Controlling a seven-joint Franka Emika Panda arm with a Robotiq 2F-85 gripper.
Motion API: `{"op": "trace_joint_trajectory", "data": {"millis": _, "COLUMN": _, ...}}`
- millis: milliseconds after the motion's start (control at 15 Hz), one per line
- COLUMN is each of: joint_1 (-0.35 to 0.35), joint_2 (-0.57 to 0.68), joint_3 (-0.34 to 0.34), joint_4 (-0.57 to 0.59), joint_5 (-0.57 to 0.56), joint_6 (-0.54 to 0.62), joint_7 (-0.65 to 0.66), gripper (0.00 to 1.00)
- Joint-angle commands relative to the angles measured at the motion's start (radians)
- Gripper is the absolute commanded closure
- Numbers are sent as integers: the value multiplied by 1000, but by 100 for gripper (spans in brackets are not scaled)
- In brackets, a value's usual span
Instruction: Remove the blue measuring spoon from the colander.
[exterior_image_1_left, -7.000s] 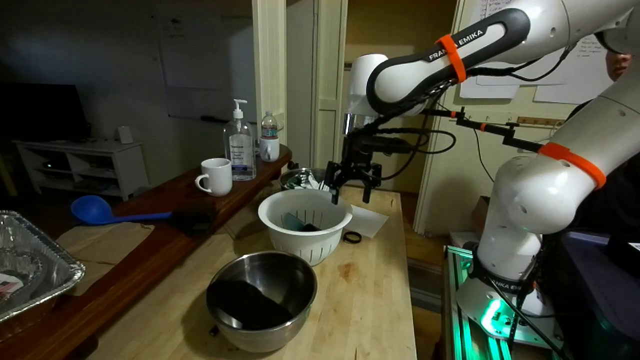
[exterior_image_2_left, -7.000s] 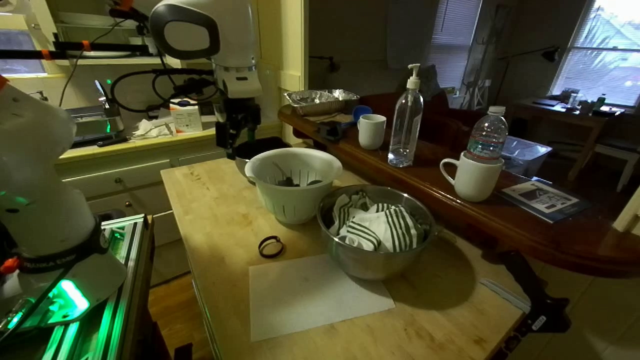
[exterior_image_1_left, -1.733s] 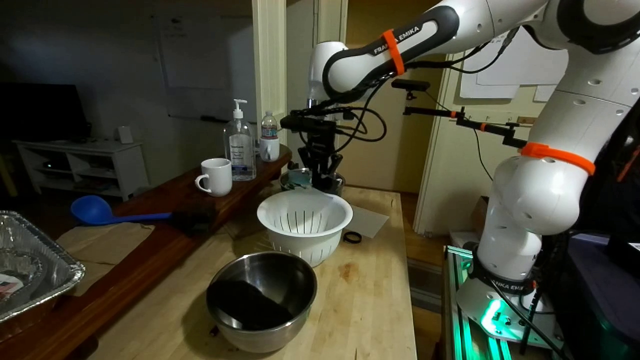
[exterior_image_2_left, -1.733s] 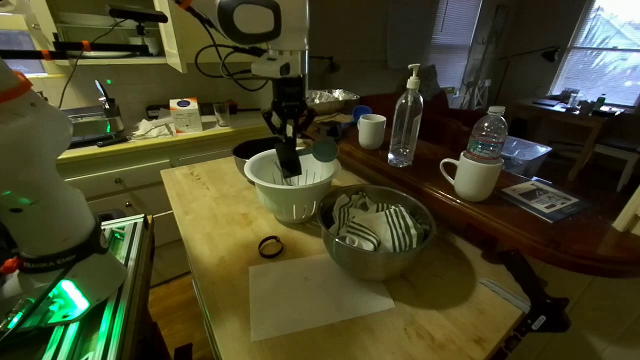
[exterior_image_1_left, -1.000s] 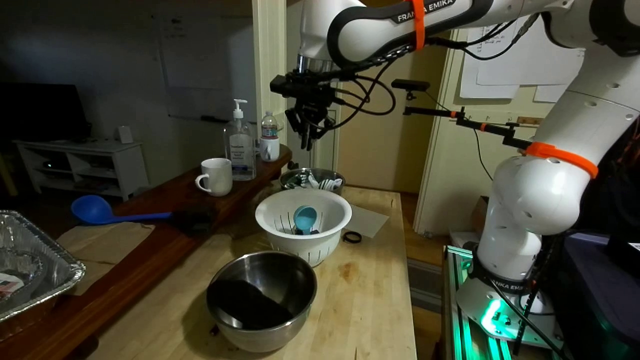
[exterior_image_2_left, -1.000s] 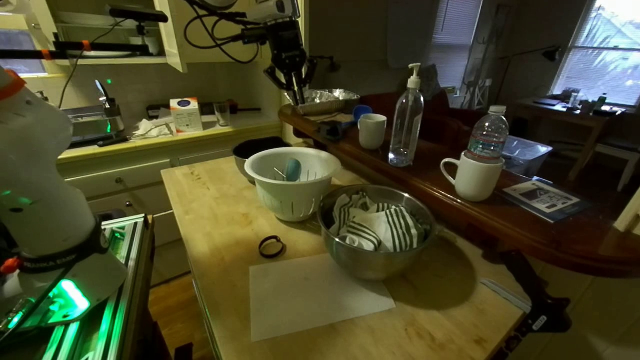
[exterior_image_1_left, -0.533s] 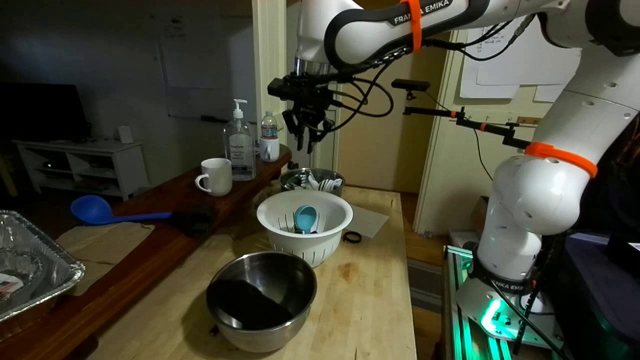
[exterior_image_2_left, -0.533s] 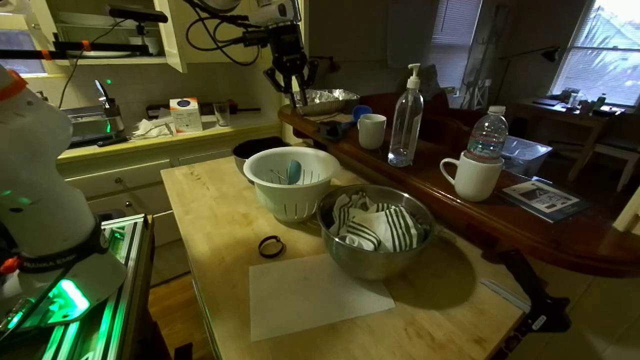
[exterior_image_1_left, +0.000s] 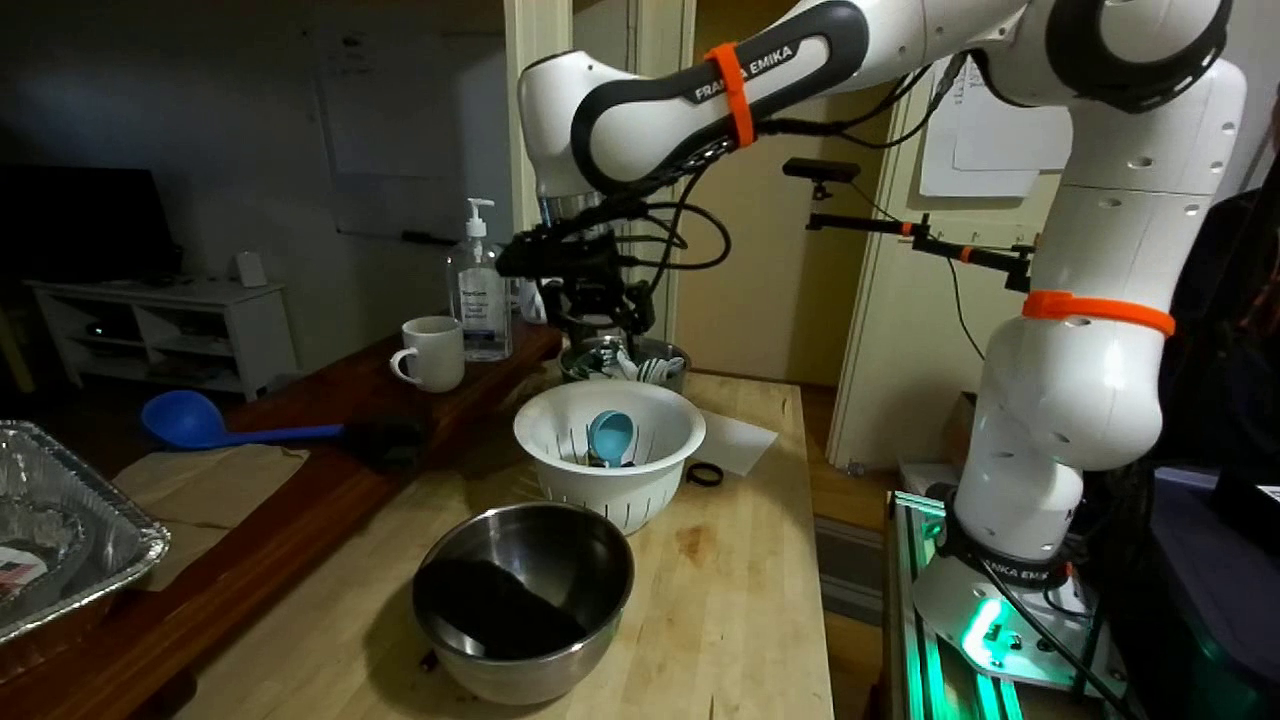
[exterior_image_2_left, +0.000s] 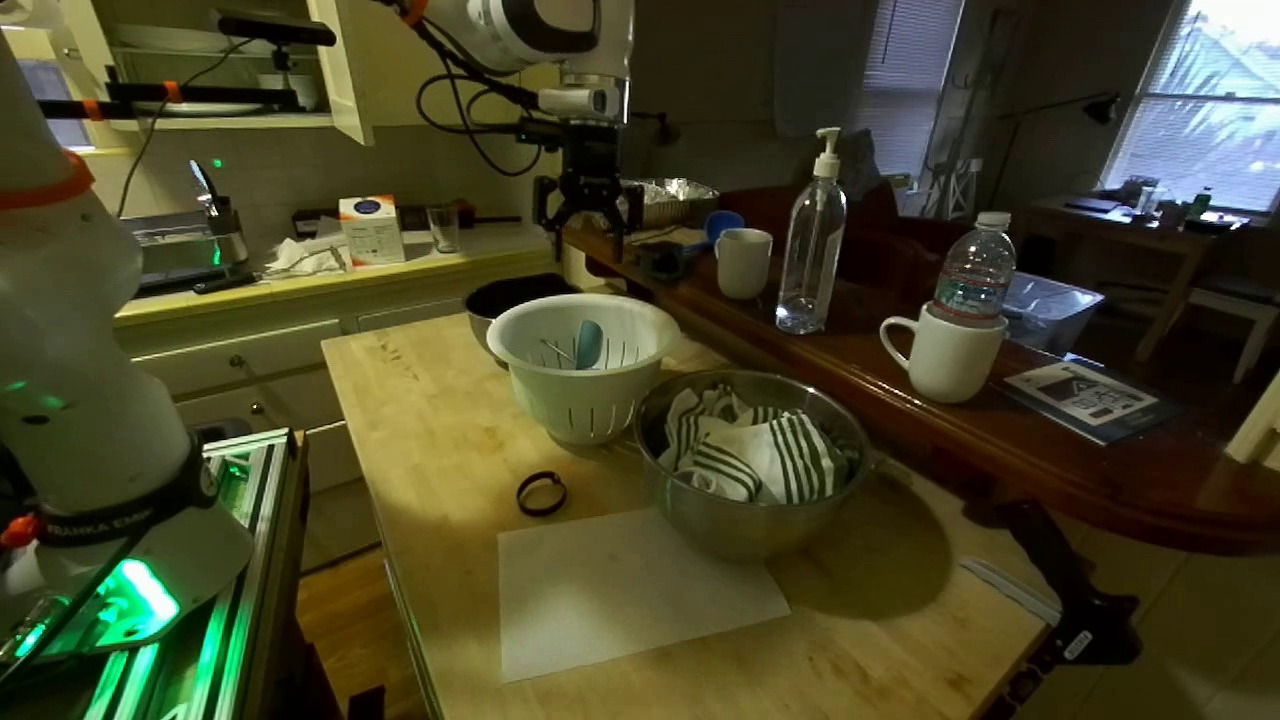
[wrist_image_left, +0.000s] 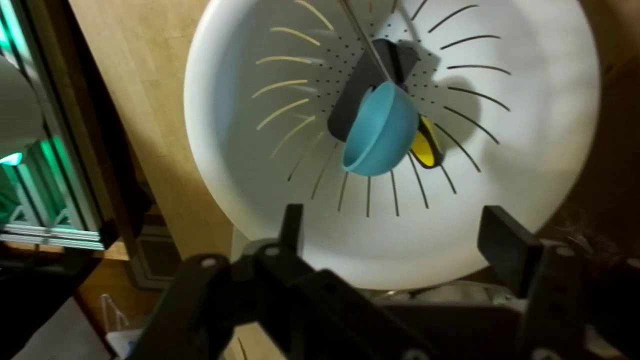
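Note:
The blue measuring spoon is inside the white colander. Its round bowl is tilted up on its side, over a dark grey item; its handle is mostly hidden. It also shows in both exterior views, below the rim of the colander. My gripper is wide open and empty, with its fingers apart from the spoon. In an exterior view the gripper hangs above the colander's far side.
A thin metal rod and a yellow-black item also lie in the colander. A steel bowl and a steel bowl with a striped towel flank it. A ledge holds a mug and a pump bottle.
1.7 s ago the gripper held the spoon and a dark thing at the colander. 1.0 s ago it was raised, nearly shut, the spoon in the colander. Since then it has opened and lowered.

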Motion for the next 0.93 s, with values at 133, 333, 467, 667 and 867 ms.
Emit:
{"op": "trace_joint_trajectory", "data": {"millis": 133, "joint_1": 61, "joint_2": 181, "joint_3": -36, "joint_4": 80, "joint_5": 70, "joint_6": -178, "joint_7": 93, "gripper": 0}}
{"op": "trace_joint_trajectory", "data": {"millis": 333, "joint_1": 78, "joint_2": 172, "joint_3": -55, "joint_4": 61, "joint_5": 51, "joint_6": -146, "joint_7": 75, "gripper": 1}}
{"op": "trace_joint_trajectory", "data": {"millis": 467, "joint_1": 77, "joint_2": 182, "joint_3": -65, "joint_4": 74, "joint_5": 56, "joint_6": -151, "joint_7": 75, "gripper": 0}}
{"op": "trace_joint_trajectory", "data": {"millis": 667, "joint_1": 90, "joint_2": 128, "joint_3": -75, "joint_4": 19, "joint_5": 64, "joint_6": -117, "joint_7": 201, "gripper": 0}}
{"op": "trace_joint_trajectory", "data": {"millis": 867, "joint_1": 92, "joint_2": 91, "joint_3": -81, "joint_4": -46, "joint_5": 111, "joint_6": -87, "joint_7": 349, "gripper": 0}}
